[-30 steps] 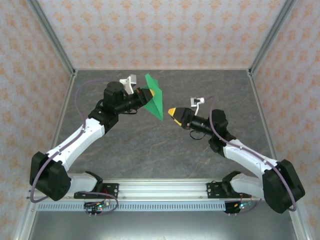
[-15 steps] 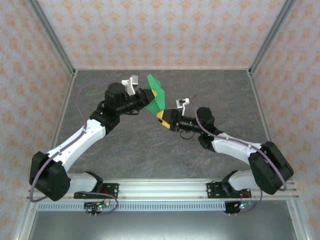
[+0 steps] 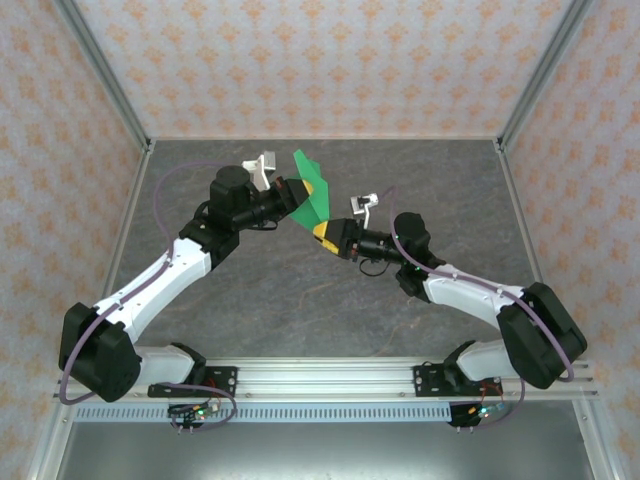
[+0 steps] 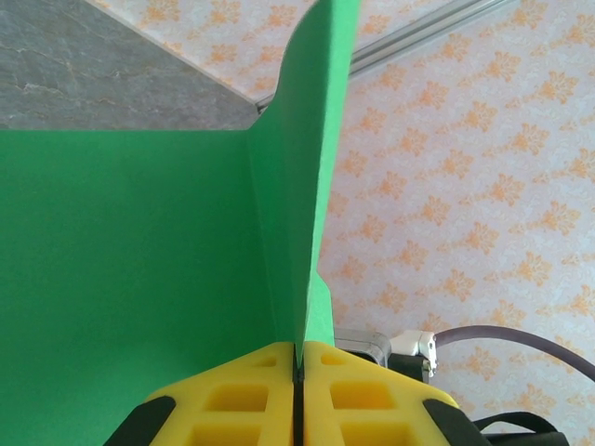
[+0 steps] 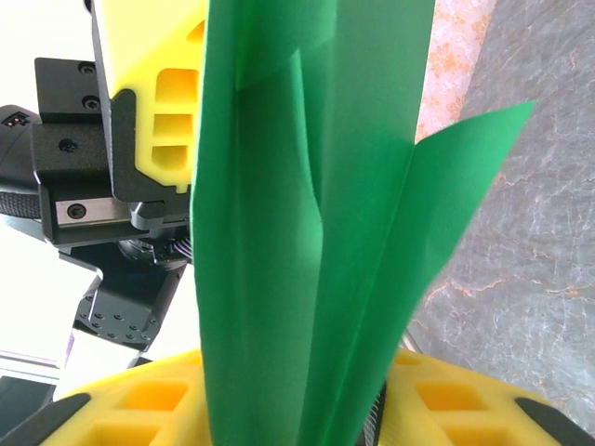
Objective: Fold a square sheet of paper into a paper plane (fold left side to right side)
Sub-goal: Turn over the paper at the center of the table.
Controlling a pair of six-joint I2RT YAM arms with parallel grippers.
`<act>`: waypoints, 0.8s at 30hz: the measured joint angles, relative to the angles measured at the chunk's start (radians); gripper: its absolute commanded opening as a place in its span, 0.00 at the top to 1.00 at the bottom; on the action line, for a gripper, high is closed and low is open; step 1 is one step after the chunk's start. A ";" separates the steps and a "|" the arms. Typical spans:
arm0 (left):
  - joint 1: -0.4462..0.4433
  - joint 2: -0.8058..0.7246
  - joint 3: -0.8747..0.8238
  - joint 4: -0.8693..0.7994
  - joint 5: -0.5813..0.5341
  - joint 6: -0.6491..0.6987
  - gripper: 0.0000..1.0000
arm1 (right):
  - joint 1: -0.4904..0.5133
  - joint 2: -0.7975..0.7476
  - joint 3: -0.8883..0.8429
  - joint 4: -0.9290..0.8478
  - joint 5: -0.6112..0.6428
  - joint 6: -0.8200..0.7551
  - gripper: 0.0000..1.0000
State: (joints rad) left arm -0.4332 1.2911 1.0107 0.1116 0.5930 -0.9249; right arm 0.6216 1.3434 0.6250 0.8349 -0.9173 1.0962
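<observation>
One green plane (image 3: pixel 310 195) hangs in the air over the far middle of the table (image 3: pixel 300 290), touching nothing but the two grippers. It is folded into long, narrow layers. From above, one pointed end reaches toward the back wall (image 3: pixel 320 60) and the other slants down toward the right arm.

From the left wrist, the plane (image 4: pixel 139 279) shows a broad flat panel on the left. A thin flap stands upright from the centre crease.

The left gripper (image 3: pixel 298 192) has its yellow pads nearly closed on that crease (image 4: pixel 299 362), with only a narrow gap between them, so the paper is pinched there.

The right gripper (image 3: pixel 322 230) meets the plane's lower end from the right. In its own wrist view, the overlapping green layers (image 5: pixel 307 232) drop down between its two yellow fingers (image 5: pixel 297 409). The fingers sit on either side of the paper. I cannot tell whether they are pressing it or only flanking it.

One yellow finger (image 5: pixel 163 84) of the left gripper shows behind the paper, upper left in that view.
</observation>
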 measured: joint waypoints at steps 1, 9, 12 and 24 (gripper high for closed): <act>0.000 0.000 0.000 -0.002 0.000 0.003 0.90 | 0.000 0.000 0.000 -0.009 0.000 -0.005 0.64; 0.000 0.001 0.000 -0.021 0.000 0.010 0.90 | 0.000 -0.015 0.003 -0.067 0.000 -0.035 0.73; 0.000 0.001 0.000 -0.024 0.000 0.010 0.90 | 0.000 -0.017 0.004 -0.079 0.000 -0.045 0.76; 0.000 0.008 -0.006 -0.036 0.000 0.020 0.82 | 0.000 -0.017 0.006 -0.126 0.000 -0.077 0.83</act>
State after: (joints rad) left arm -0.4332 1.2987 1.0046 0.0753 0.5930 -0.9047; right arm 0.6220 1.3266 0.6308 0.7086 -0.9176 1.0191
